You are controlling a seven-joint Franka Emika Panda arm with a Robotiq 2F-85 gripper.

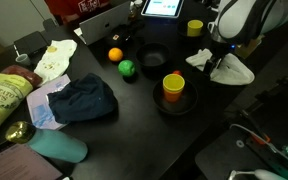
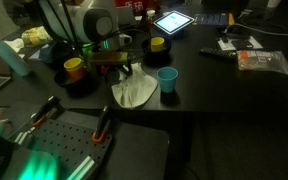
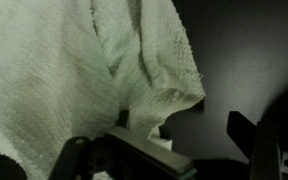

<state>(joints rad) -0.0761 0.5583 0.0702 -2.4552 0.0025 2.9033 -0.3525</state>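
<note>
A crumpled white towel lies on the black table in both exterior views. My gripper hangs just above it, at its far side. In the wrist view the towel fills the upper left. One finger sits against the cloth's lower edge and the other finger stands well apart at the right. The gripper is open, with a corner of the towel and dark tabletop between the fingers. A light blue cup stands right next to the towel.
A yellow cup sits in a black bowl. Another black bowl, an orange, a green ball, a second yellow cup and a tablet lie farther off. A dark blue cloth and a snack bag are there too.
</note>
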